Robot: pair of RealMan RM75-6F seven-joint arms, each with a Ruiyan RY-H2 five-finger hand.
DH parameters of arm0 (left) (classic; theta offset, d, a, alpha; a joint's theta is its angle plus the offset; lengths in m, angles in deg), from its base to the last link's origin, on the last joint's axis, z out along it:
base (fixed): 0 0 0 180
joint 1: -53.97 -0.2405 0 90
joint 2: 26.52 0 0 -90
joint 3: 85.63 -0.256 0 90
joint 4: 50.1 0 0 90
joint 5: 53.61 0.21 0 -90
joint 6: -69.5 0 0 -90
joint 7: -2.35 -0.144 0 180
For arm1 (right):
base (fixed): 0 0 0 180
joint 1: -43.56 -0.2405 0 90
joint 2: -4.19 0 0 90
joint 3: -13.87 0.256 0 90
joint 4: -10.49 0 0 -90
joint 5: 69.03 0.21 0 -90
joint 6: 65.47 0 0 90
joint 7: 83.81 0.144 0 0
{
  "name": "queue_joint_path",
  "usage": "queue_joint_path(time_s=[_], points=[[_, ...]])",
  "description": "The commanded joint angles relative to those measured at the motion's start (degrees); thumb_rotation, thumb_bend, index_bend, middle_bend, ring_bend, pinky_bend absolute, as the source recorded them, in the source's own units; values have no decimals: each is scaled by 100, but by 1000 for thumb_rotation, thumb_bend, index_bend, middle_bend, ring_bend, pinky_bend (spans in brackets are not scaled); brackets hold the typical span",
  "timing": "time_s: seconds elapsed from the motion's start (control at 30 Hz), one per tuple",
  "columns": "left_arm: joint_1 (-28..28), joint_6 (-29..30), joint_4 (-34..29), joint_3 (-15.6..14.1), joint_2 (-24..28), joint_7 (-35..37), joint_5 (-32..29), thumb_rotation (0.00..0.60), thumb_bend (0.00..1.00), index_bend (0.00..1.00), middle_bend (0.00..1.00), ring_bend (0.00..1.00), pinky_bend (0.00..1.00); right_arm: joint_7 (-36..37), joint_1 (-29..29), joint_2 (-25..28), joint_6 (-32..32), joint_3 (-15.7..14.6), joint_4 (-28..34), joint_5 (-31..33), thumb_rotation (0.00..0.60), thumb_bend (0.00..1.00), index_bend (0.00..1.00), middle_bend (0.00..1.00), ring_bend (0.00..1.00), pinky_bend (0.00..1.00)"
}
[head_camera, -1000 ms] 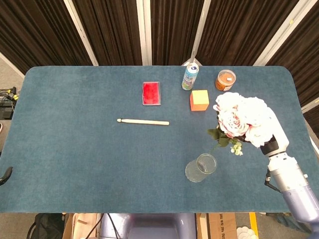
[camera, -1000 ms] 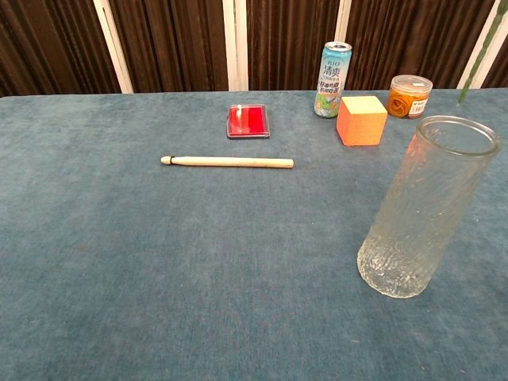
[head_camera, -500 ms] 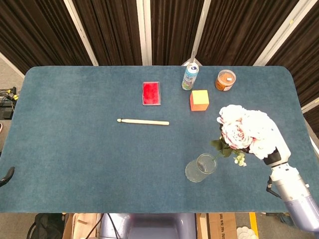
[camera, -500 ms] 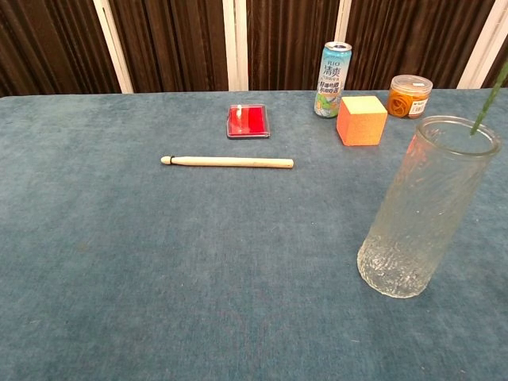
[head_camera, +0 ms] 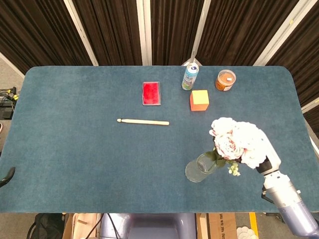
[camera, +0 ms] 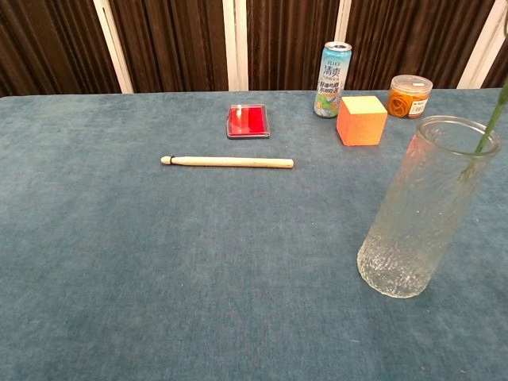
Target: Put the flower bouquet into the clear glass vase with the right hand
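A bouquet (head_camera: pixel 236 141) of pale pink and white flowers hangs just right of the clear glass vase (head_camera: pixel 200 168) in the head view. My right hand (head_camera: pixel 264 166) holds it from the right, mostly hidden under the blooms. The leaves reach the vase's rim. In the chest view the vase (camera: pixel 421 208) stands upright at the right, and a thin green stem (camera: pixel 491 117) slants down through its mouth, the tip showing behind the glass. The blooms and the hand lie outside that view. Only a dark sliver (head_camera: pixel 6 175) at the table's left edge may belong to my left hand.
A wooden stick (head_camera: pixel 143 121) lies mid-table. At the back stand a red flat case (head_camera: pixel 151 93), a drink can (head_camera: pixel 190 76), an orange cube (head_camera: pixel 199 99) and a small orange jar (head_camera: pixel 226 79). The vase stands near the table's front edge.
My right hand has carried the bouquet forward and left, towards the vase. The stem, above and right of the rim a second ago, now passes down into the vase's mouth.
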Motion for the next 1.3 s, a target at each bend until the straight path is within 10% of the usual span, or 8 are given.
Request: queue_joint_path(time_s=[0.03, 0.7, 1.3], points=[[3, -5, -4, -8, -1, -15, 11, 600, 344, 129, 0, 0, 110, 6, -73, -118, -10, -138, -57, -100, 600, 321, 513, 460, 502, 179], [6, -32, -28, -6, 5, -55, -21, 600, 344, 129, 0, 0, 111, -332, -541, -593, -259, -724, -571, -142, 600, 320, 495, 407, 389, 152], [12, -60, -52, -9, 7, -92, -41, 600, 344, 129, 0, 0, 111, -63, -803, -137, -441, -1380, -906, -1275, 600, 16, 4, 31, 22, 0]])
